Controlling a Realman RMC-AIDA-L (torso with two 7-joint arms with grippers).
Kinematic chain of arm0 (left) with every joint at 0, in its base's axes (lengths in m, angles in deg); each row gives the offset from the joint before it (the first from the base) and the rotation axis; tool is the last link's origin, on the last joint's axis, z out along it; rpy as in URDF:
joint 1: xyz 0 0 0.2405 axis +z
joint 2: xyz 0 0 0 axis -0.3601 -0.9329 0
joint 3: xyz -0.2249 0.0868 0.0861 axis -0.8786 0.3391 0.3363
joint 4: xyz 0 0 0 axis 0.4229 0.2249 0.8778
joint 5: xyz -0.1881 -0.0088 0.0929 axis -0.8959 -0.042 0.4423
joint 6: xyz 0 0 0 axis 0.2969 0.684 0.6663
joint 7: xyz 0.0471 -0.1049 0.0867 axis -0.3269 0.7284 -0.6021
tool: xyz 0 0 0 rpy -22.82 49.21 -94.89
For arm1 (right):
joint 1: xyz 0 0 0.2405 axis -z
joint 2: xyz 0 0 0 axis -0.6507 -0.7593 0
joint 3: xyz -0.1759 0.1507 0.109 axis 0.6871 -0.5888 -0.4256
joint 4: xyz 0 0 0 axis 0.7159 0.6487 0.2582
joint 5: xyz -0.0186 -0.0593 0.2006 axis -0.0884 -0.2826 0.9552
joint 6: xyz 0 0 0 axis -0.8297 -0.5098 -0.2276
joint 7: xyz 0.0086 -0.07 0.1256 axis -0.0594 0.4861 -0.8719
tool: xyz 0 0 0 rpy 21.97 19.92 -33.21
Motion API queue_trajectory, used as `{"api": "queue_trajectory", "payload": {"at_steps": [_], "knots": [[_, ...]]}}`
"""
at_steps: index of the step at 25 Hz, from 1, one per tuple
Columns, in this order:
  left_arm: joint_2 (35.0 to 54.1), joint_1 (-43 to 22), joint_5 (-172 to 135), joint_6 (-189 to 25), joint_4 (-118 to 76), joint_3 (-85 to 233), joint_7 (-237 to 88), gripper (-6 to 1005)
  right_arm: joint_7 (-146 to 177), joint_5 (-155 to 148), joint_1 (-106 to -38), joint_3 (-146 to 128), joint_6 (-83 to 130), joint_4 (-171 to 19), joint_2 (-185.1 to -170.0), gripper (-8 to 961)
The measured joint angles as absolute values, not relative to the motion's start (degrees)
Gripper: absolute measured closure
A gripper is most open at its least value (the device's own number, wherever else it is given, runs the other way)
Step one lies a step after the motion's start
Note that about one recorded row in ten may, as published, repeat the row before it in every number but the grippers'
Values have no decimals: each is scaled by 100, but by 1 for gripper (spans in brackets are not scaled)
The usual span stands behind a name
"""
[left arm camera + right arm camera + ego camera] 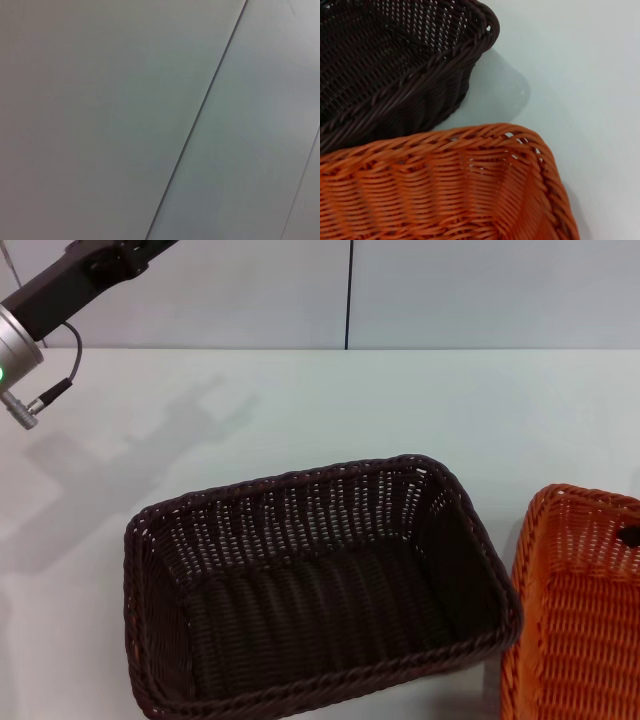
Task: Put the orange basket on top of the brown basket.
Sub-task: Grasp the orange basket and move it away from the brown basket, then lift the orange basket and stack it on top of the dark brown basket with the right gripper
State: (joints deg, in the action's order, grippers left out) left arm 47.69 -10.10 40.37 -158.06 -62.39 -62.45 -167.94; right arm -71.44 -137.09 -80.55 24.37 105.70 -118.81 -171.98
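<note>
The brown basket (310, 590) stands empty on the white table, near the front middle of the head view. The orange basket (585, 610) stands just to its right, cut off by the picture's edge. The right wrist view looks down on both from close by: the orange basket's braided rim (470, 137) lies next to a corner of the brown basket (405, 65), with a narrow strip of table between them. Of the grippers, only the tip of the right one shows, at the head view's right edge. Only a part of my left arm (40, 310) is in view, raised at the far left. The left wrist view shows only a plain wall.
The white table (330, 410) stretches bare behind the baskets up to a pale wall with a dark vertical seam (349, 290). A cable and plug (45, 395) hang from the left arm.
</note>
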Motion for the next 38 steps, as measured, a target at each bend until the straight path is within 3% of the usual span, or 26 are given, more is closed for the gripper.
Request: {"api": "queue_trajectory", "payload": {"at_steps": [7,17,25,27,28,29,30,31,37,38], "knots": [[4769,-971,4035,-15809,-6240,-6247,-16796,155,-7138,-13505,-7958,2271,10761,-12005,-17198,775],[4746,-940,3989,-15769,-6280,-6573,-16823,153,-7112,-12131,-7337,1859,12867,-12868,-16957,775],[4734,-954,3975,-15677,-6282,-6777,-16887,153,-7162,-11337,-6994,829,13840,-13041,-16979,777],[4731,-959,3975,-15669,-6287,-6792,-16888,153,-7167,-10865,-6846,812,13898,-12912,-17054,777],[4724,-969,3985,-15639,-6289,-6818,-16903,153,-7170,-10457,-6702,799,13907,-12850,-17178,777],[4724,-969,3985,-15639,-6289,-6818,-16903,153,-7170,-10457,-6702,799,13907,-12850,-17178,778],[4718,-965,3992,-15629,-6291,-6823,-16925,153,-7167,-10115,-6542,742,13869,-12833,-17364,778],[4718,-965,3992,-15629,-6291,-6823,-16925,153,-7167,-10115,-6542,742,13869,-12833,-17364,778],[4668,-942,4003,-15586,-6292,-6827,-16945,153,-7022,-9696,-6286,579,13685,-12855,-17993,779],[4650,-940,4005,-15575,-6289,-6824,-16946,153,-6931,-9676,-6280,514,13612,-12885,-18206,779]]}}
